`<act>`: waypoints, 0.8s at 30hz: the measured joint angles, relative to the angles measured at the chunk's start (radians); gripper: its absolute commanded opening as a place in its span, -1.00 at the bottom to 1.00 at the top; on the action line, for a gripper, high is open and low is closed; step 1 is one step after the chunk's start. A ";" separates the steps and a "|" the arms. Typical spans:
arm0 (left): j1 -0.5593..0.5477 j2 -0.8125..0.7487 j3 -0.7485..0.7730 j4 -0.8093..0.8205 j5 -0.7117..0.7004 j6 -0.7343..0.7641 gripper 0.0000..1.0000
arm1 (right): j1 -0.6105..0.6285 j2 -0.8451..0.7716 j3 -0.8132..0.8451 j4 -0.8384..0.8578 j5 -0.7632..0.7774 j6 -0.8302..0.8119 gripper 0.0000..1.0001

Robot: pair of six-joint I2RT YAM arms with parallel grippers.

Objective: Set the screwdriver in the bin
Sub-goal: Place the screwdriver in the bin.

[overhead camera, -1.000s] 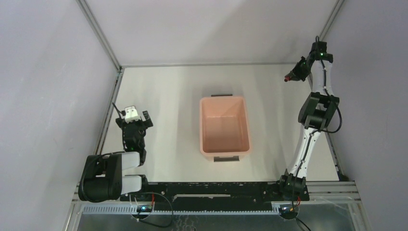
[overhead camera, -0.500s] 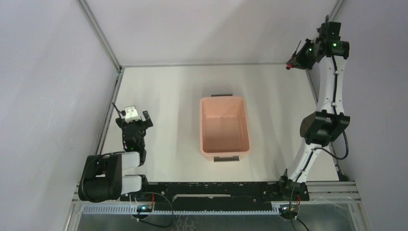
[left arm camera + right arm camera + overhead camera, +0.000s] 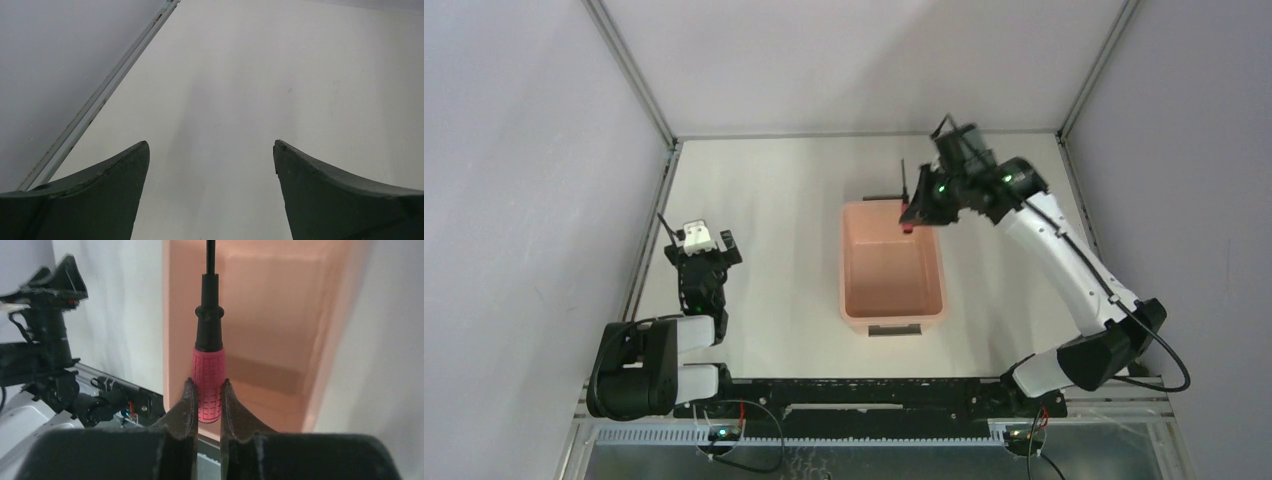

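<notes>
You have a screwdriver (image 3: 208, 390) with a pinkish-red handle moulded in a fine grid pattern, and a black collar and shaft. The bin (image 3: 844, 262) is salmon-pink with dark grey handles. The counter (image 3: 764, 220) is plain off-white. The left tool (image 3: 211, 145) has dark grey-green fingers (image 3: 105, 195).

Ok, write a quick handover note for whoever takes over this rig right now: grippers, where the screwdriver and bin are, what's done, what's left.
Right gripper: shut on the red handle of the screwdriver, shaft pointing away from the fingers.
Left gripper: open, empty, over the table at the left.
Bin: mid-table, upright, nothing visible inside.
Done: screwdriver is picked up and held above the bin's far end.
Left: probably centre it over the opening, then open the jaws to drop it in.
</notes>
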 measured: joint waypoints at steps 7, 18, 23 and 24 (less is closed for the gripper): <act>0.000 0.000 0.000 0.000 0.000 0.000 0.97 | 0.235 -0.013 -0.283 0.111 0.117 0.172 -1.00; 0.000 0.000 0.000 0.000 0.000 0.000 0.97 | 0.346 0.221 -0.335 0.168 0.251 0.269 -1.00; 0.000 0.000 0.000 0.000 0.000 0.000 0.97 | 0.359 0.357 -0.336 0.219 0.262 0.274 -1.00; 0.000 0.000 0.000 0.000 0.000 0.000 0.97 | 0.363 0.381 -0.340 0.232 0.262 0.274 -1.00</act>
